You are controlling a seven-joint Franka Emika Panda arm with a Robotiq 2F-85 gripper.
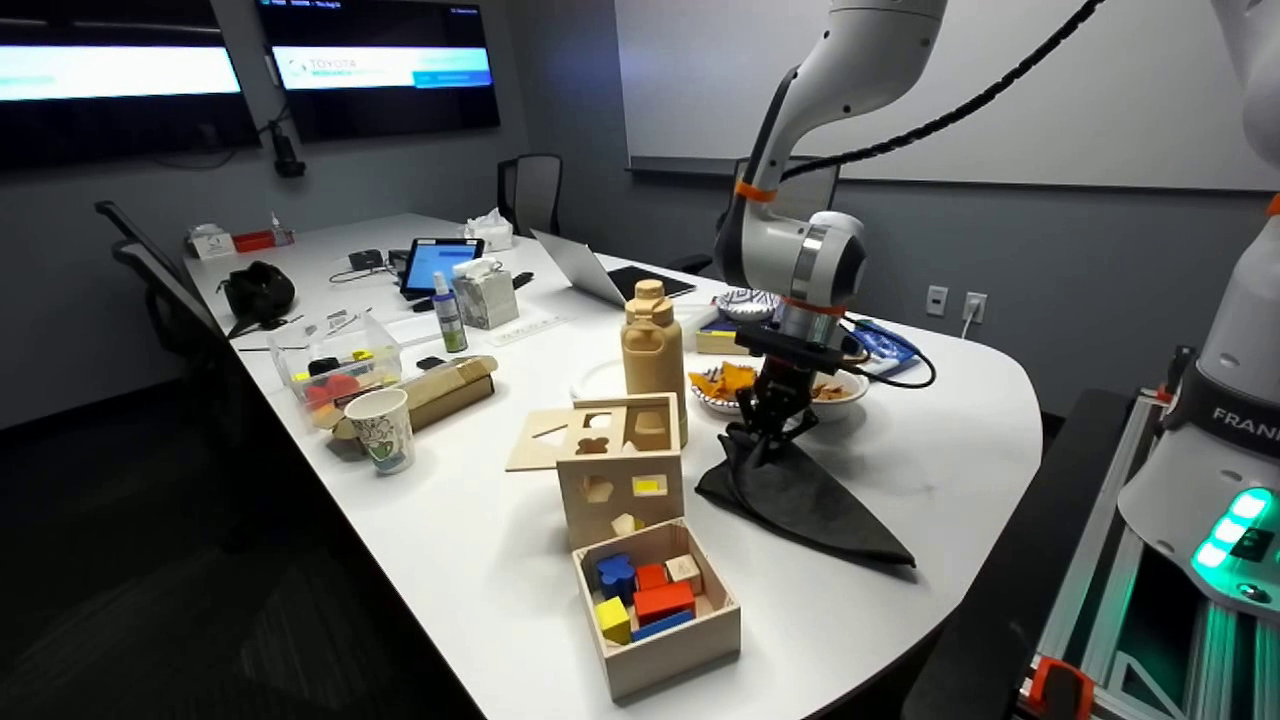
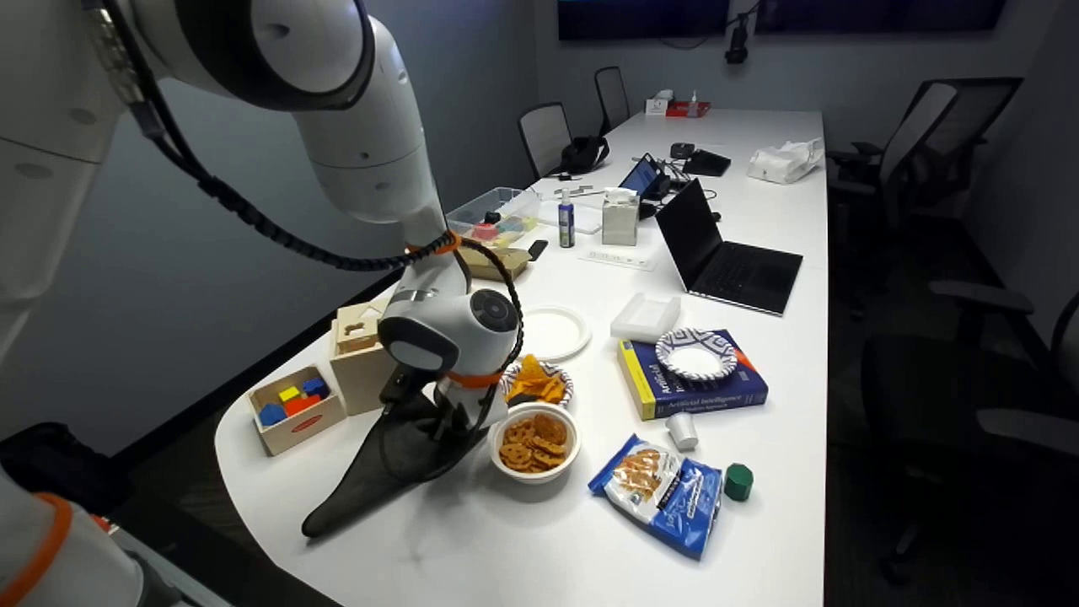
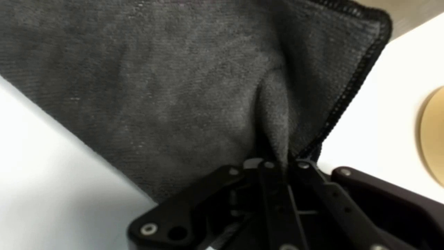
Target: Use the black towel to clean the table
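Note:
The black towel (image 1: pixel 825 510) lies creased on the white table (image 1: pixel 940 440), a long point of it stretched toward the table's rounded end. It also shows in an exterior view (image 2: pixel 379 472), partly hidden by the arm. My gripper (image 1: pixel 772 432) points down close to the tabletop, shut on a bunched fold of the towel. In the wrist view the towel (image 3: pixel 173 86) fills most of the picture, and a fold runs between the fingertips (image 3: pixel 285 166). The white table (image 3: pixel 45 180) shows at both sides of it.
A wooden shape-sorter box (image 1: pixel 620 490) and an open box of blocks (image 1: pixel 658 650) stand beside the towel. A tan bottle (image 1: pixel 655 350), a chip bowl (image 2: pixel 539 384) and a pretzel bowl (image 2: pixel 535 472) are close to the gripper. A blue snack bag (image 2: pixel 662 497) lies further off.

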